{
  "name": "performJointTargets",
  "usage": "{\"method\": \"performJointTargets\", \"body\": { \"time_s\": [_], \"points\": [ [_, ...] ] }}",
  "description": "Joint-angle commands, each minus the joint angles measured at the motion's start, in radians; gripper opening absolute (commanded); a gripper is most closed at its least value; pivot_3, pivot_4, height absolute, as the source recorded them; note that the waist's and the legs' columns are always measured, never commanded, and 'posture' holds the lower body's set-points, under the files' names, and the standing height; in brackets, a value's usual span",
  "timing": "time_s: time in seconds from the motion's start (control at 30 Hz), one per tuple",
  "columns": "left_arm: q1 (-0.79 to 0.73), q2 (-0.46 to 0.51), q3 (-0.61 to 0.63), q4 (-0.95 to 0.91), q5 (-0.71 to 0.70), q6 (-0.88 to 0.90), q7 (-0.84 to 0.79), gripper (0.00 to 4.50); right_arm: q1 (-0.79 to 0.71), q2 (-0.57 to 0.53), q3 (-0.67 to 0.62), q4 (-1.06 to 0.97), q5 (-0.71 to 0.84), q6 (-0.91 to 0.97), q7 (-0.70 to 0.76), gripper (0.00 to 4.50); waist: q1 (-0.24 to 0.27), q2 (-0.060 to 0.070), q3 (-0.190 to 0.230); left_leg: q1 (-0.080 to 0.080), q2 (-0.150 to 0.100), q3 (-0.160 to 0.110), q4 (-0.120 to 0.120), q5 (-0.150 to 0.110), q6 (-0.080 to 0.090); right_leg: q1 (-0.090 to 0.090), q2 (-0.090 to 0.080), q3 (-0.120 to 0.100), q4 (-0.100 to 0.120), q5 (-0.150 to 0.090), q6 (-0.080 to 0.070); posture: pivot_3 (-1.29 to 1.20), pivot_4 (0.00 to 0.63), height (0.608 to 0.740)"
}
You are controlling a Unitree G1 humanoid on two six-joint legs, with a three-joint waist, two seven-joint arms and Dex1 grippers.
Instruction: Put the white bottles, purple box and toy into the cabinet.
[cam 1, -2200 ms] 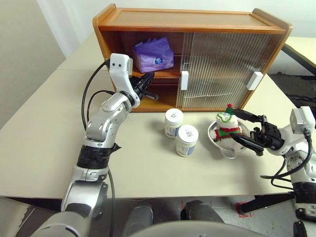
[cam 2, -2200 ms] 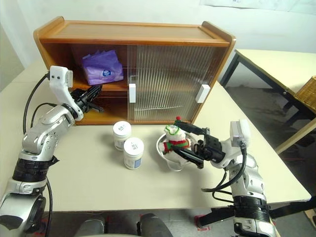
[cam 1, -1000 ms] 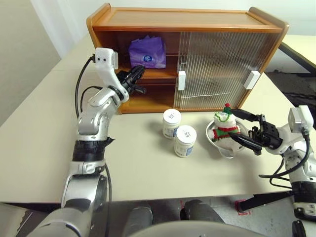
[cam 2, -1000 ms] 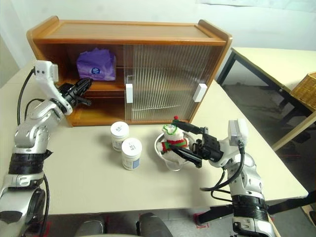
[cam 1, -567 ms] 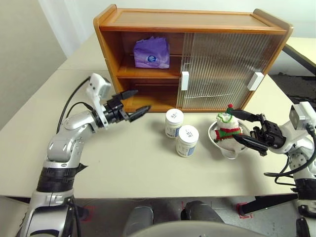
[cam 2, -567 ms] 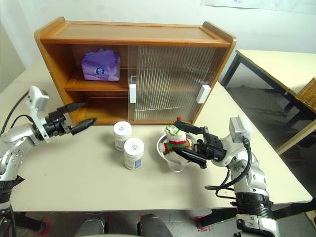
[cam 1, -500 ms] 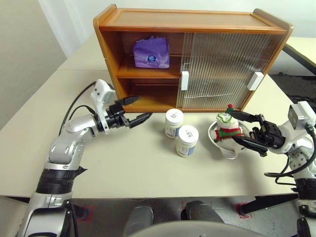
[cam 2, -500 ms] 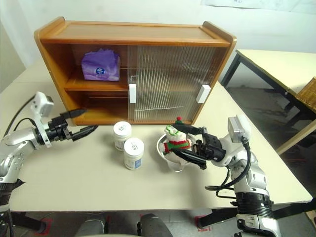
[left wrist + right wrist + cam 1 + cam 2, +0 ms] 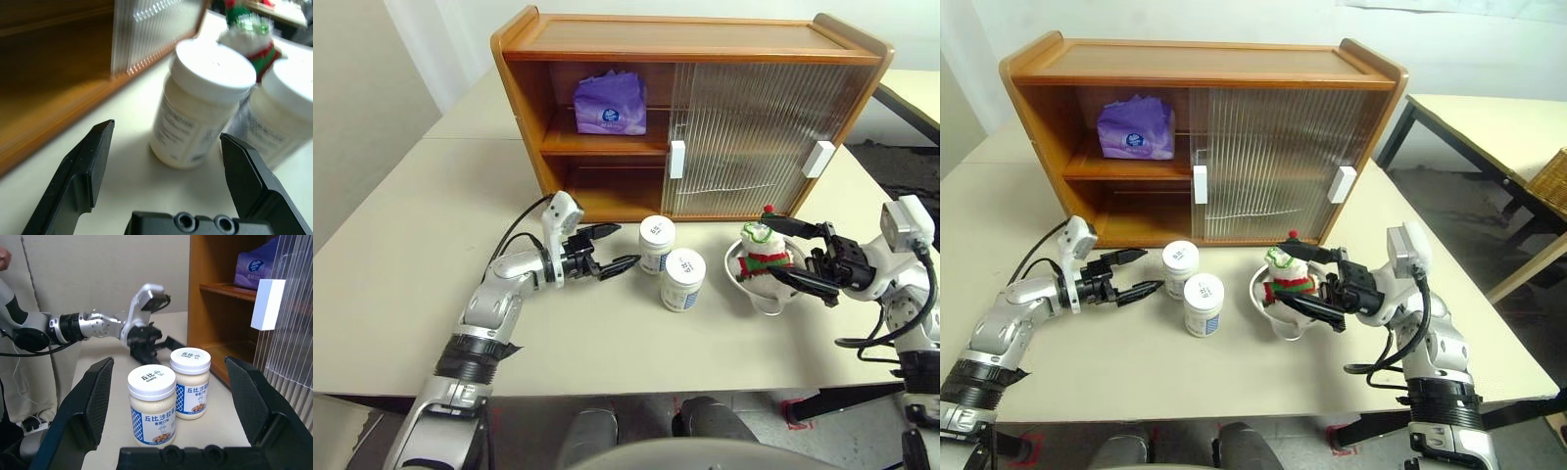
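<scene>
Risk: left gripper (image 9: pixel 612 247), fingers spread wide and empty at centre frame, could topple the nearer squat white plastic bottle (image 9: pixel 656 244) into its twin (image 9: pixel 682 279); right gripper (image 9: pixel 796 257) gapes empty.

2 white bottles (image 9: pixel 205 105), toy (image 9: pixel 247 34), cabinet (image 9: pixel 54 63)

Head cameras look down over the table; both wrist cameras share the bottles (image 9: pixel 190 382).

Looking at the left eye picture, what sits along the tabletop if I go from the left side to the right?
Left gripper, open → white bottle nearer the cabinet → white bottle nearer the camera → toy in its bowl → right gripper, open.
</scene>
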Motion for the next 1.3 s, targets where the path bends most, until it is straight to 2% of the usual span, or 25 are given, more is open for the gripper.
{"method": "performJointTargets", "body": {
  "time_s": [0.03, 0.23, 0.47, 0.6, 0.9, 1.1, 1.3],
  "points": [
    [-0.007, -0.014, -0.023, 0.036, 0.015, -0.037, -0.037, 4.46, -0.008, 0.005, 0.019, -0.010, -0.018, -0.010, -0.005, 4.50, -0.001, 0.000, 0.000, 0.000, 0.000, 0.000, 0.000, 0.000, 0.000, 0.000, 0.000, 0.000, 0.000, 0.000, 0.000, -0.12, 0.000, 0.740],
    [-0.006, -0.013, -0.055, 0.063, 0.050, -0.062, -0.070, 4.46, -0.009, 0.011, 0.018, -0.006, -0.025, -0.022, -0.009, 4.50, -0.005, 0.001, 0.000, 0.000, 0.000, 0.000, 0.000, 0.000, 0.000, 0.000, 0.000, 0.000, 0.000, 0.000, 0.000, -0.12, 0.000, 0.740],
    [-0.041, -0.061, -0.083, 0.143, 0.127, -0.131, -0.023, 4.46, -0.012, 0.011, 0.017, -0.003, -0.026, -0.033, -0.012, 4.50, -0.006, 0.001, -0.001, 0.000, 0.000, 0.000, 0.001, 0.000, 0.000, 0.000, 0.000, 0.000, 0.000, 0.000, 0.001, -0.13, 0.000, 0.740],
    [-0.050, -0.107, -0.065, 0.178, 0.116, -0.147, -0.001, 4.46, -0.011, 0.009, 0.020, -0.004, -0.030, -0.031, -0.018, 4.50, -0.008, 0.001, -0.001, 0.000, 0.000, 0.000, 0.001, 0.000, 0.000, 0.000, 0.000, 0.000, 0.000, -0.001, 0.002, -0.12, 0.000, 0.740],
    [-0.054, -0.147, -0.089, 0.245, 0.158, -0.181, 0.005, 4.46, -0.011, 0.008, 0.026, -0.011, -0.031, -0.028, -0.030, 4.50, -0.010, 0.002, -0.001, 0.000, -0.001, 0.000, 0.001, 0.000, 0.000, 0.001, 0.000, 0.000, 0.000, -0.004, 0.010, -0.13, 0.000, 0.740],
    [-0.086, -0.198, -0.044, 0.282, 0.127, -0.182, 0.033, 4.46, -0.001, 0.002, 0.032, -0.003, -0.042, -0.032, -0.024, 4.50, -0.009, 0.003, -0.002, 0.000, -0.001, 0.000, 0.003, 0.000, 0.001, 0.002, 0.000, 0.001, 0.000, -0.005, 0.013, -0.13, 0.000, 0.740],
    [-0.096, -0.209, -0.081, 0.315, 0.154, -0.201, 0.005, 4.46, -0.004, -0.001, 0.027, 0.014, -0.047, -0.036, -0.011, 4.50, -0.015, 0.005, -0.003, 0.000, -0.001, 0.000, 0.005, 0.000, 0.001, 0.003, 0.000, 0.001, 0.000, -0.004, 0.014, -0.13, 0.000, 0.740]
  ]
}}
